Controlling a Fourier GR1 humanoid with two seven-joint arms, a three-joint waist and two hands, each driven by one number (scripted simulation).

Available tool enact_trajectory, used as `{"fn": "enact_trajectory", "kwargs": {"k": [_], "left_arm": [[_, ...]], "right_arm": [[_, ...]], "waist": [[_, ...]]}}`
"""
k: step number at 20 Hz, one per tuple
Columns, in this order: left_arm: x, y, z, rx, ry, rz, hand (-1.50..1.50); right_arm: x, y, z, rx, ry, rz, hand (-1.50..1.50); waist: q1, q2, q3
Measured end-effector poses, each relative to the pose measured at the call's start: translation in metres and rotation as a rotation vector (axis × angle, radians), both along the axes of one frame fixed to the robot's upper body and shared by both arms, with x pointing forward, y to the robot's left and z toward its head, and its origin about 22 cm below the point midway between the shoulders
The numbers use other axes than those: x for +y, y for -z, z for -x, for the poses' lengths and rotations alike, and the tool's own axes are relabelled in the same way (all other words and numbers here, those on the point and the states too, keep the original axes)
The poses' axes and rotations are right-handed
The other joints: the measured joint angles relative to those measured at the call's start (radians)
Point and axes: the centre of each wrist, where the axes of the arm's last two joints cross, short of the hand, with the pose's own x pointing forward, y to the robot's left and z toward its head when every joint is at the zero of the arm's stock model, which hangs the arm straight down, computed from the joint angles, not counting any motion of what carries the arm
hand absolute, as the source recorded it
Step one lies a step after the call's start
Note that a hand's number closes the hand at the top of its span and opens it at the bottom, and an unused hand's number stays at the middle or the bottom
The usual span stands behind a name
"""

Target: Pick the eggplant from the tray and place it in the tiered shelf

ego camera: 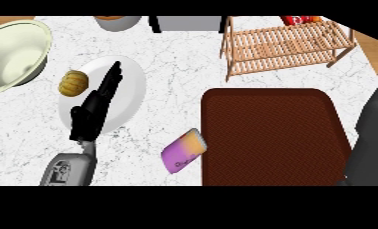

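Note:
The dark brown tray [273, 138] lies at the lower right, and nothing shows on its visible surface. The wooden tiered shelf [284, 48] stands at the upper right, its slats bare. No eggplant appears anywhere in the head view. My left hand [92, 110] is open, its straight fingers stretched up over the white plate [133, 90] at the left. Of my right arm only a dark grey part [367, 143] shows at the right edge, covering the tray's right side. Its hand is out of view.
A yellow-orange round food [72, 83] sits on the plate's left rim. A purple and orange pack [184, 150] lies against the tray's left edge. A pale bowl [18, 53] is at far left, with a grey pot [118, 22], a grey block [188, 23] and red items [299, 19] along the back.

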Motion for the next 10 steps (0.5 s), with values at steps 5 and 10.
{"fn": "enact_trajectory", "kwargs": {"k": [5,10], "left_arm": [[-0.002,0.004,-0.001,-0.001,0.006,-0.005,0.00],[-0.005,0.006,0.000,0.001,0.013,-0.002,0.00]], "right_arm": [[-0.004,0.003,-0.027,-0.018,0.026,0.051,1.50],[-0.012,0.019,-0.054,-0.041,0.056,0.118,1.50]], "waist": [[0.002,0.001,0.000],[0.005,0.003,0.000]]}}
